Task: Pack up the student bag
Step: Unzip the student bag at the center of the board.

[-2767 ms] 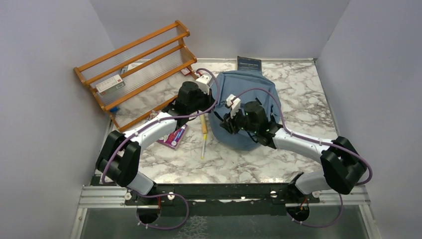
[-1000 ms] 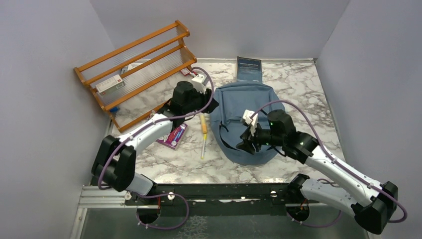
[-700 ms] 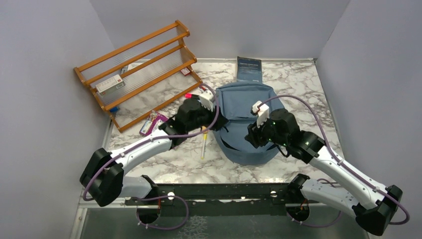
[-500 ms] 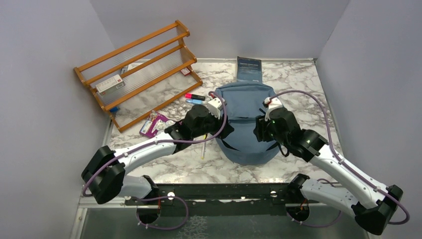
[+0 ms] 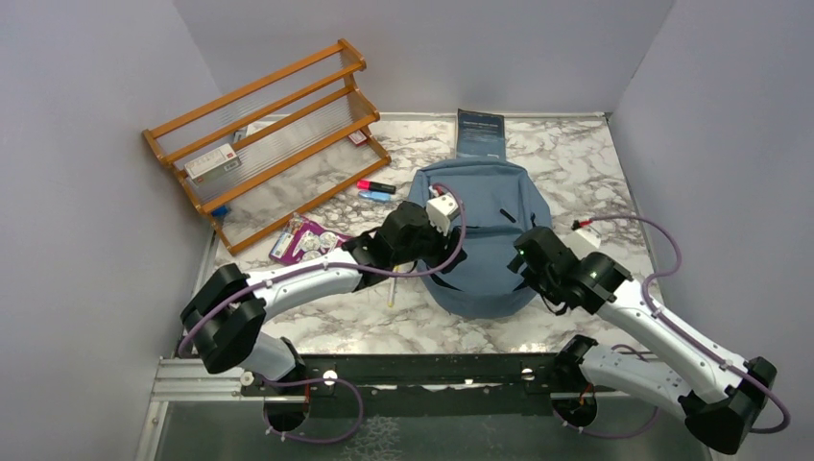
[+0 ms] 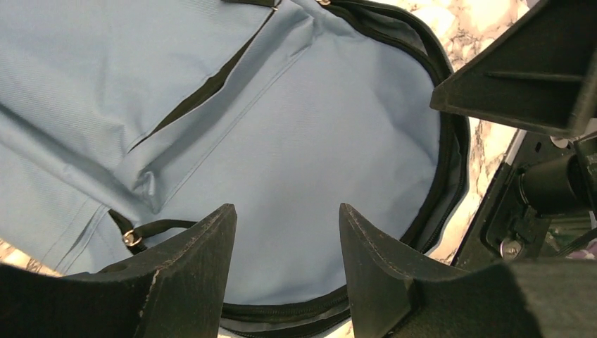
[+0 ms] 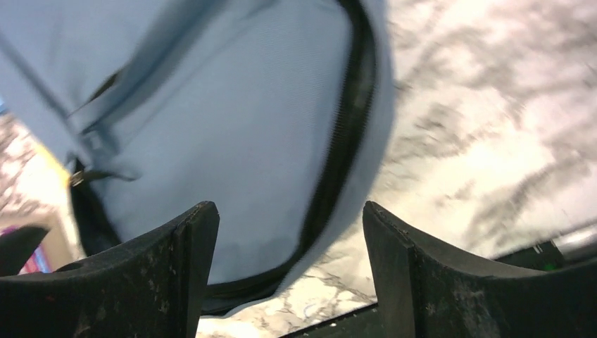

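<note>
The left end effector (image 6: 285,218) stands partly open, jaws released with nothing between them; only dusty-blue fabric shows in the gap, and whether the tips touch it cannot be told. It hangs over the left half of the student bag (image 5: 490,230), above the front panel, where a slanted pocket slit and a black strap with a metal ring lie close by. The right end effector (image 7: 287,218) is spread wider, also empty, poised over the bag's near right corner, where the black zipper curves round the rim and bare marble begins just beyond. The bag lies flat in the middle of the counter (image 5: 595,173), its rounded end toward the arm bases and its far end just short of a dark book (image 5: 480,133) lying by the back wall. To the bag's right the counter is open marble out to the side wall. The left side is tighter: a yellow pen (image 5: 392,288) just beside the bag, a purple packet (image 5: 307,240), a red marker (image 5: 374,185) and a blue marker (image 5: 376,196) near its upper left corner, and a wooden rack (image 5: 259,130) leaning in the far left corner.
</note>
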Controlling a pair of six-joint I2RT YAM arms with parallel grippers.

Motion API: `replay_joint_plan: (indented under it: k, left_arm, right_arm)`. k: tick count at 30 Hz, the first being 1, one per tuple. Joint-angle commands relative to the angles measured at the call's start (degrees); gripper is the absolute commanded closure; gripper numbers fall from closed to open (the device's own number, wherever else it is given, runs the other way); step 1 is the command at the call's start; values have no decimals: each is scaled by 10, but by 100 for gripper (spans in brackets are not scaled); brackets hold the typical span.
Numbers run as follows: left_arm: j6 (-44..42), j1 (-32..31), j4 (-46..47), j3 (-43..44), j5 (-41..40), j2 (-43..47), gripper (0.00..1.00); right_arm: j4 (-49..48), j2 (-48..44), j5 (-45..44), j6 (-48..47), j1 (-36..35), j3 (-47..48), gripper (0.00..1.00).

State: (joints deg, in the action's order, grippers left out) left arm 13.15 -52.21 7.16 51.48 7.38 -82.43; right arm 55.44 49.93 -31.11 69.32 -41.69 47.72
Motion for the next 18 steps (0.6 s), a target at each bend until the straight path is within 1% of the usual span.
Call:
replay_joint_plan:
  k: [1, 5, 7, 10, 13, 18]
  left_arm:
    - [-20, -17, 0, 19, -15, -13, 43]
    - [-28, -31, 0, 19, -21, -21, 43]
    - [-32, -38, 0, 20, -20, -24, 42]
    - [-38, -46, 0, 25, -15, -32, 42]
    - [-44, -51, -2, 30, -11, -36, 42]
    - [-59, -56, -15, 40, 3, -46, 42]
  right_arm:
    - [181, 6, -57, 216, -4, -6, 20]
    - [210, -7, -58, 256, -4, -29, 20]
    - [194, -22, -50, 255, -4, -50, 20]
    - [137, -51, -32, 241, -4, -94, 21]
    - [76, -71, -18, 228, -4, -138, 28]
    - [15, -75, 3, 207, -4, -174, 44]
